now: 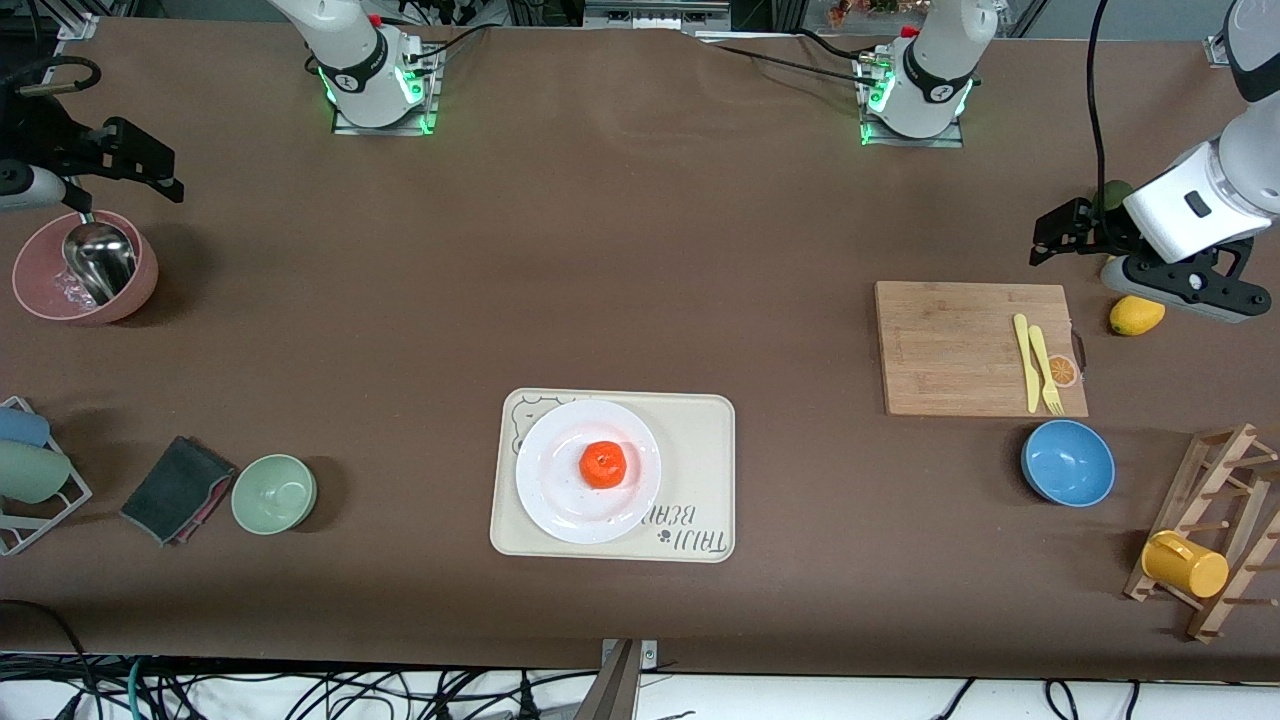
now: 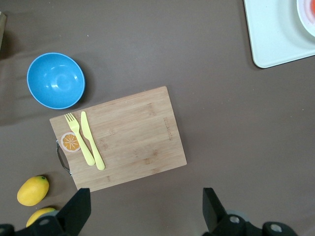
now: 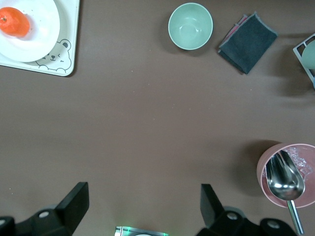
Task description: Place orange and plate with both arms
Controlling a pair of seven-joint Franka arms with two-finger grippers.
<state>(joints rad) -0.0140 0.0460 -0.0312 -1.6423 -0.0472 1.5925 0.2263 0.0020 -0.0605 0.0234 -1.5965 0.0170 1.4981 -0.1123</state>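
The reddish-orange orange [image 1: 603, 465] sits in the middle of the white plate [image 1: 550, 470]. The plate rests on a cream bear-print tray [image 1: 700, 440] near the table's front edge. The orange [image 3: 15, 22] and plate [image 3: 42, 29] also show in the right wrist view. In the left wrist view the plate's rim [image 2: 309, 17] shows. My left gripper [image 1: 1062, 232] [image 2: 145, 211] hangs open and holds nothing, over bare table beside the cutting board at the left arm's end. My right gripper [image 1: 150, 170] [image 3: 142, 209] is open with nothing in it, over bare table beside the pink bowl.
A wooden cutting board [image 1: 960, 345] carries a yellow fork and knife. A blue bowl [image 1: 1068, 462], lemons [image 1: 1136, 315] and a wooden rack with a yellow cup [image 1: 1185, 565] stand nearby. At the right arm's end are a pink bowl with a metal scoop [image 1: 85, 270], a green bowl [image 1: 274, 492] and a grey cloth [image 1: 175, 490].
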